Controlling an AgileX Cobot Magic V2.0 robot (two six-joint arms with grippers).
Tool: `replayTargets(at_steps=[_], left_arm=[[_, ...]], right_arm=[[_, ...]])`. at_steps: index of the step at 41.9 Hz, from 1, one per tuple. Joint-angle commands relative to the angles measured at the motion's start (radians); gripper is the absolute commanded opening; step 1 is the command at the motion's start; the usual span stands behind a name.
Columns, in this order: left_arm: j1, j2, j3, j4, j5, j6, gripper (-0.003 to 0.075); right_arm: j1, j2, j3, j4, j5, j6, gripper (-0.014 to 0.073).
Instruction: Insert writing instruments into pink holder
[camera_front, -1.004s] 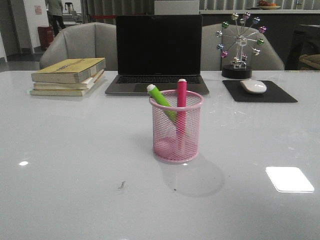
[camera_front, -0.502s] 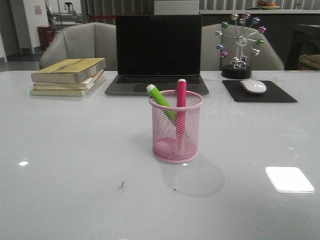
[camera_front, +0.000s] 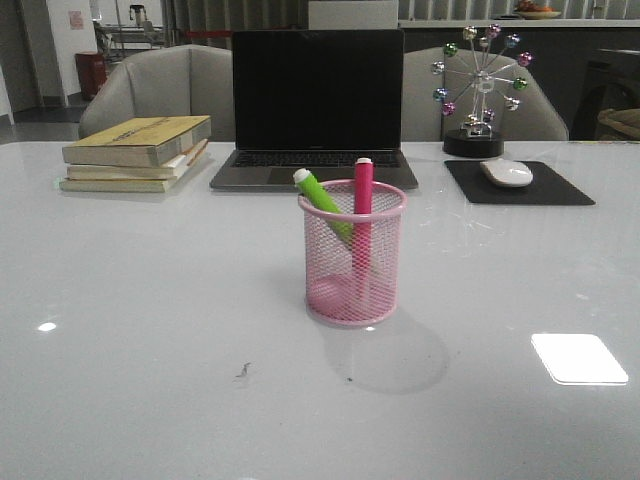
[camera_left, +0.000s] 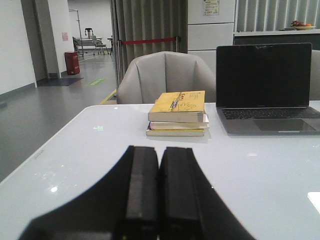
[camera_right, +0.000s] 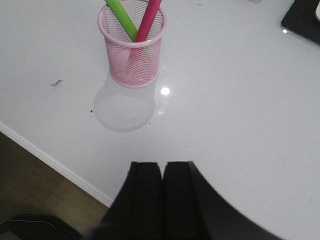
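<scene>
The pink mesh holder (camera_front: 353, 265) stands upright in the middle of the white table, also seen in the right wrist view as the holder (camera_right: 132, 52). Both markers stand inside it: the lime green marker (camera_front: 322, 201) leans left, the pink marker (camera_front: 363, 205) stands nearly upright, their whitish caps above the rim. In the right wrist view the green marker (camera_right: 121, 19) and pink marker (camera_right: 148, 21) cross in the cup. My right gripper (camera_right: 161, 166) is shut and empty, well back from the holder near the table's edge. My left gripper (camera_left: 159, 151) is shut and empty, facing the books. Neither gripper shows in the front view.
A stack of books (camera_front: 140, 152) lies at the back left, a black laptop (camera_front: 316, 110) behind the holder. A mouse (camera_front: 507, 172) on a black pad and a ferris-wheel ornament (camera_front: 477, 95) sit at the back right. The table's near edge (camera_right: 47, 157) runs close to my right gripper.
Nothing on the table has moved. A person in the far background left the view.
</scene>
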Motion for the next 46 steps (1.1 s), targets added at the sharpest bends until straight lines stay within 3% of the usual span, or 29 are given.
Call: replayTargets(at_steps=[1,21,26,34,46], left_arm=[[-0.006,-0.021,0.005,-0.011,-0.088,-0.009,0.0091],[-0.006,-0.021,0.005,-0.011,-0.088,-0.009,0.0091],[-0.004,-0.021,0.005,-0.011,-0.088,-0.009,0.0091],[-0.004,-0.021,0.005,-0.011,-0.088,-0.009,0.0091],[-0.004,-0.021,0.005,-0.011,-0.088,-0.009,0.0091]], right_arm=[[-0.001,0.003,-0.028,-0.013,-0.066,-0.001,0.0057],[-0.008,-0.017,-0.019,-0.019,-0.067,-0.002,0.0057],[-0.107,-0.088,0.035,-0.042,-0.14,-0.008,0.0057],[-0.316,-0.298,0.225,-0.041,-0.39,-0.008,0.0057],[-0.489,-0.623,0.531,0.001,-0.613,-0.007,0.0057]])
